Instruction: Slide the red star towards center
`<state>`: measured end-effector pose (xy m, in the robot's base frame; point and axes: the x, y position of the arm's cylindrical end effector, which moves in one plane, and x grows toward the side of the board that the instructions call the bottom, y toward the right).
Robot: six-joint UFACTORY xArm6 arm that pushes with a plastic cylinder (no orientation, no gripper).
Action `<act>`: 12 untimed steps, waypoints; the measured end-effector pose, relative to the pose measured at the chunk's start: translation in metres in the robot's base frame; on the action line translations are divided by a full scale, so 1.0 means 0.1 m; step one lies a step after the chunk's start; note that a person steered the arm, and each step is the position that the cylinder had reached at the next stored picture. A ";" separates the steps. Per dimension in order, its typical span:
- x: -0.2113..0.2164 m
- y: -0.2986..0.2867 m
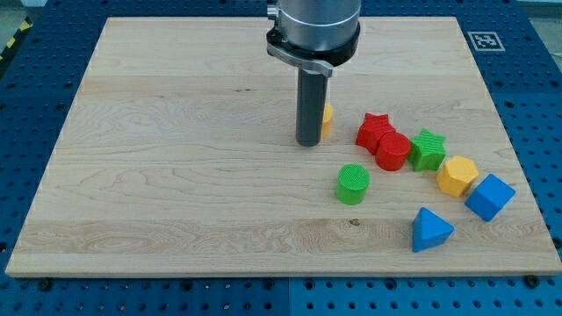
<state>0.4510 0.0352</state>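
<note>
My tip (308,142), a smooth dark rod with no gripper, rests on the wooden surface (176,175); ridged red star (375,129) lies to its right.

Wooden board (176,175): whole left half open, free passage. My tip (307,142) sits at centre, a yellow block (327,119) touching its right side, mostly hidden. Right of it the red star (375,130) touches the red cylinder (393,152), green star (428,149) just beside. Green cylinder (352,184) stands alone nearer. Yellow hexagon (457,175), blue cube (489,197), blue triangle (430,230) crowd the near right.
</note>
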 end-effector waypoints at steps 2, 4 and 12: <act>-0.33 0.42; -0.54 1.10; -0.04 0.63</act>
<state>0.4468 0.0980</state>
